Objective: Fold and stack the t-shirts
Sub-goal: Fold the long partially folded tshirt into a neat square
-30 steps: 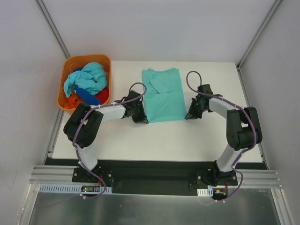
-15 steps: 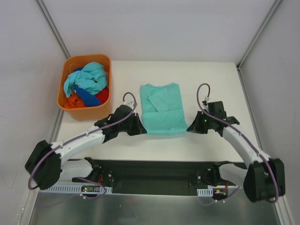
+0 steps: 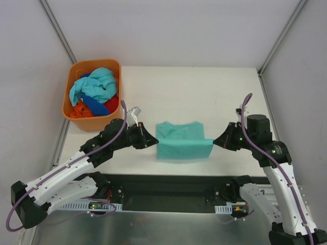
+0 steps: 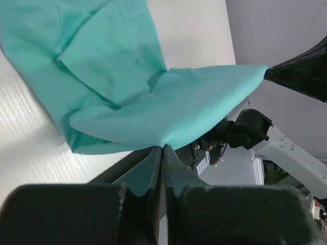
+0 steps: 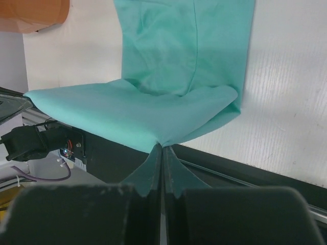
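A teal-green t-shirt lies near the table's front edge, its near hem lifted and stretched between both grippers. My left gripper is shut on the hem's left corner; the wrist view shows the cloth pinched at the fingertips. My right gripper is shut on the right corner, with the cloth caught at its tips. The far part of the shirt rests flat on the table. More t-shirts, light aqua, blue and orange-red, are heaped in the basket.
An orange plastic basket stands at the table's back left corner. The white table ends at a black front rail just below the shirt. Grey walls close in both sides.
Both grippers have drawn back toward the front edge and risen, dragging the teal shirt nearer and lifting its near hem. The right gripper closed on its corner within the last second.
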You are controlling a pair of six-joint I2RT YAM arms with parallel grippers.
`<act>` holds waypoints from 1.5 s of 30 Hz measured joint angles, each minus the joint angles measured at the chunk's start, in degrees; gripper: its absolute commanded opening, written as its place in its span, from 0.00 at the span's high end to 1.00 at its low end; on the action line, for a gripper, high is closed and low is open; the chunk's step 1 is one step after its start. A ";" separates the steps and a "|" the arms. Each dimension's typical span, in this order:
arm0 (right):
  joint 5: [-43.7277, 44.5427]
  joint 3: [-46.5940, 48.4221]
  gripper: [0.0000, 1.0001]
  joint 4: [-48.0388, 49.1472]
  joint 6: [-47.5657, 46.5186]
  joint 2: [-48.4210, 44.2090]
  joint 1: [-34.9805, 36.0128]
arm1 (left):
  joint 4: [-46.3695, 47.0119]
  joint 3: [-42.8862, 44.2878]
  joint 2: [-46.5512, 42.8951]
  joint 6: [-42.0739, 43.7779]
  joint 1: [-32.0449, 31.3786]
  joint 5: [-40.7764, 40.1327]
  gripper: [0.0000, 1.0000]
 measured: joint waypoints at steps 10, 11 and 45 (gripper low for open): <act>2.89 6.56 0.99 2.19 -1.53 14.58 -0.48 | -1.55 9.60 9.42 3.32 1.22 -5.86 1.00; 3.06 6.93 0.99 2.82 -1.57 16.24 -0.81 | -1.57 10.36 10.75 3.52 2.08 -5.90 1.00; 4.90 30.71 0.96 17.64 -1.64 71.63 -7.58 | -0.72 43.06 64.74 9.68 20.96 4.07 1.00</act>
